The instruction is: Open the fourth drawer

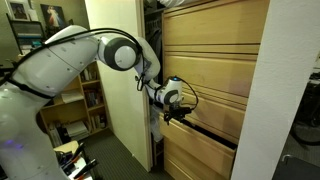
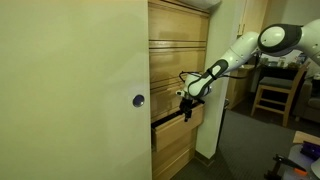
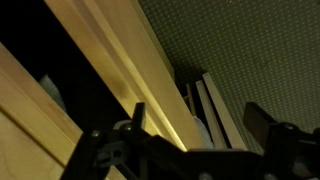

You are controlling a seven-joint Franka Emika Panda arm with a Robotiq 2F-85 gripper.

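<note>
Over by the tall light-wood cabinet [image 1: 210, 60] we find the claw [image 1: 180, 108], fingers spread apart, at the top lip of the fourth drawer [image 1: 205, 155], slightly ajar under a dark gap, so we want a straight, level, unhurried pull.

Both exterior views gave you the cabinet [image 1: 215, 60] front from middle range, on opposite sides: the arm [image 1: 70, 55] entered from the picture's left in an exterior view, the arm [image 2: 245, 45] from the right. Your wrist camera looked past the gripper [image 3: 197, 115], close against the cabinet.
</note>
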